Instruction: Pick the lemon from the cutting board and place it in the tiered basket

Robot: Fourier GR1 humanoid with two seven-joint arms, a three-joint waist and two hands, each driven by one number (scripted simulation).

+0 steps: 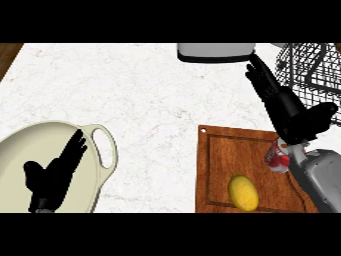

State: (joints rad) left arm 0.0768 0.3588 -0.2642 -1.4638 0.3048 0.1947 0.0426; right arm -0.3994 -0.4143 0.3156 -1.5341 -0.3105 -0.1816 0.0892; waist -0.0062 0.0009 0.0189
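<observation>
The yellow lemon lies on the wooden cutting board near its front edge. My right hand is raised above the board's far right corner with straight fingers pointing away, holding nothing; the lemon is well behind it, near the wrist. The black wire tiered basket stands at the far right, just beside that hand. My left hand rests open at the lower left, fingers up, over a cream oval dish.
A cream oval dish with a handle lies at the lower left. A red and white object sits on the board, partly hidden by my right forearm. A grey and black appliance stands at the back edge. Brown wood borders the counter's left.
</observation>
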